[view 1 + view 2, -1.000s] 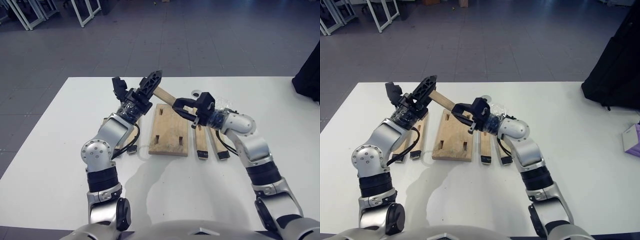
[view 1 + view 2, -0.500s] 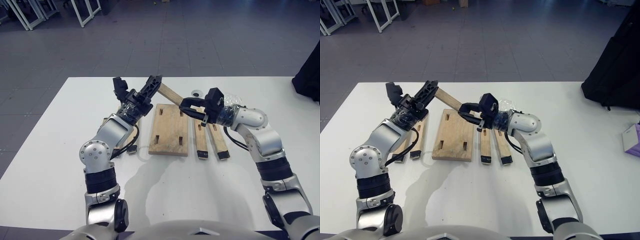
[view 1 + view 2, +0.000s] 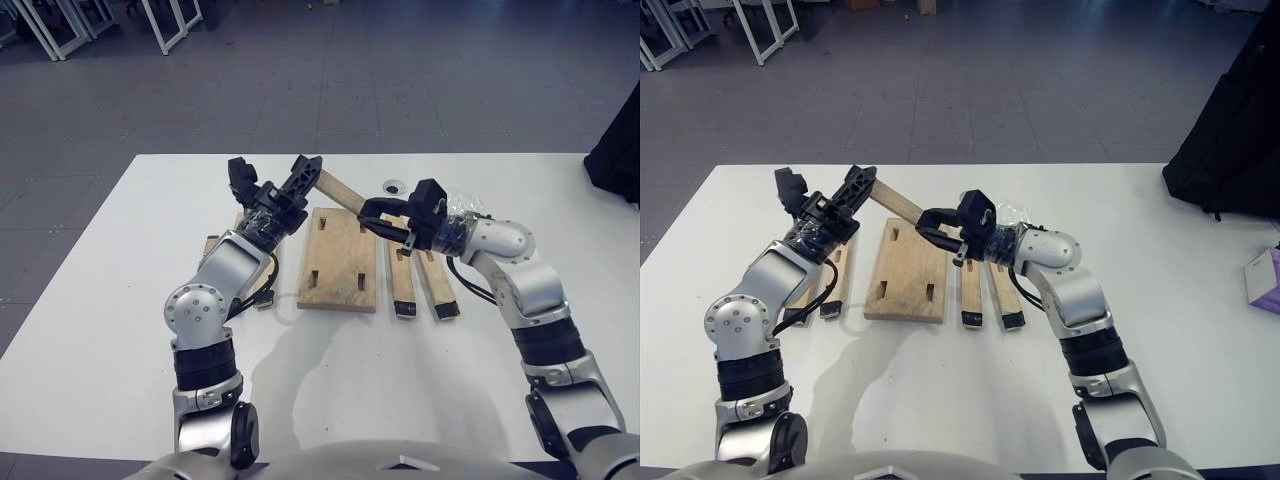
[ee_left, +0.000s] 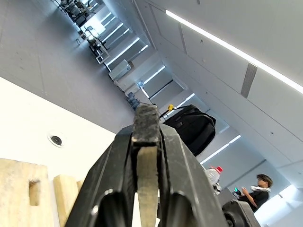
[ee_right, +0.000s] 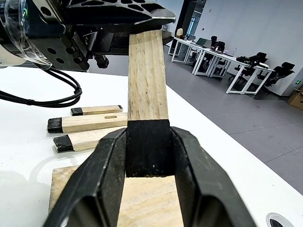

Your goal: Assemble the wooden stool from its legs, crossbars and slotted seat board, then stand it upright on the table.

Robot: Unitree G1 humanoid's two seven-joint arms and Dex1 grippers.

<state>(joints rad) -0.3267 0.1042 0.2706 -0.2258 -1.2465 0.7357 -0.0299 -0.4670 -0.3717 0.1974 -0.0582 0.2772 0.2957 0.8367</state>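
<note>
A wooden crossbar (image 3: 345, 194) with black ends hangs slanted over the far end of the slotted seat board (image 3: 338, 258). My left gripper (image 3: 303, 177) is shut on its upper end; in the left wrist view the fingers (image 4: 173, 165) clamp the crossbar (image 4: 146, 156). My right gripper (image 3: 374, 212) is shut on the lower black end (image 5: 147, 146), just above the board's far right corner. Two legs (image 3: 401, 280) (image 3: 436, 288) lie right of the board. Other wooden pieces (image 3: 840, 272) (image 3: 802, 292) lie to its left under my left forearm.
A small round hole (image 3: 392, 186) in the white table (image 3: 120, 330) and a clear plastic bag (image 3: 462, 207) lie behind my right gripper. A black bag (image 3: 1230, 120) stands off the table's right side, and a purple box (image 3: 1266, 276) sits at the right edge.
My right gripper has moved slightly to the right with the crossbar's lower end, off the middle of the board. The left gripper has dipped slightly and has just closed on the upper end.
</note>
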